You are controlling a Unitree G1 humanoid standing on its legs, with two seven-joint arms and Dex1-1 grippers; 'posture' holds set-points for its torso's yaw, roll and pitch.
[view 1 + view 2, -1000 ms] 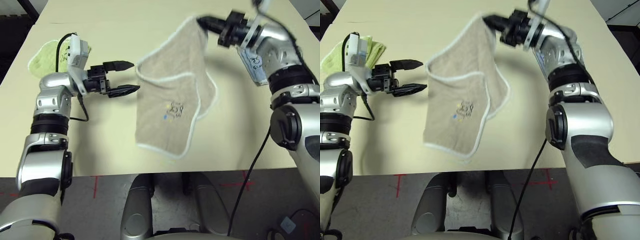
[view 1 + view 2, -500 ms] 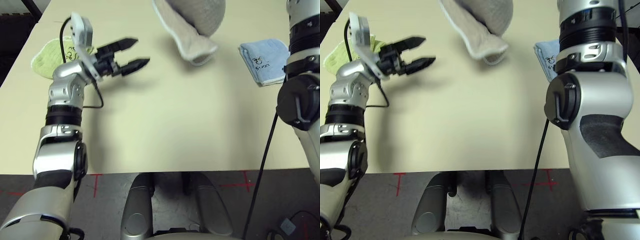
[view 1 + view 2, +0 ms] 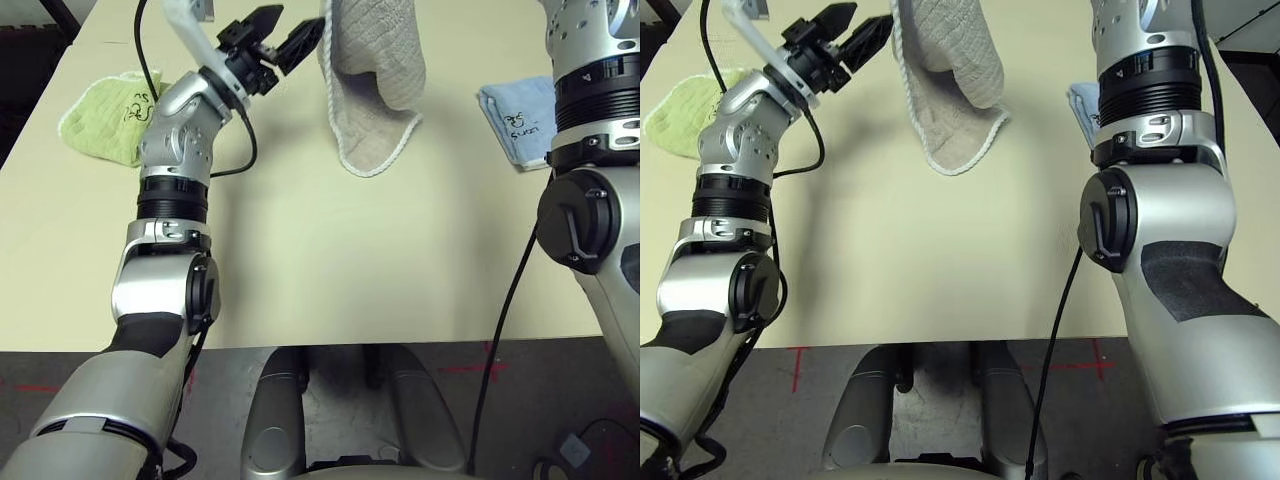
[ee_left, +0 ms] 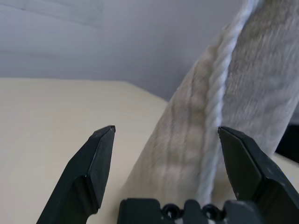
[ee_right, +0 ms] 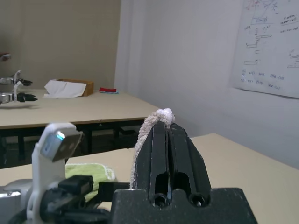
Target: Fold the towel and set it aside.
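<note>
Raised left fingers (image 4: 103,161) now hover beside the towel's (image 3: 375,70) hanging edge.

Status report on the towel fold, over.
Right hand shut on towel, hanging clear of the table. Left hand open, beside its edge. Nothing in the way.

Towel (image 3: 378,70): beige terry, white stitched edging. Table (image 3: 350,260): plain pale cream. Folded cloth (image 3: 105,112) on the robot's left: light green, dark marking. Folded cloth (image 3: 518,118) on its right: light blue, dark marking. Gripper fingers (image 4: 88,177): black. Forearms: silver, black bands.
</note>
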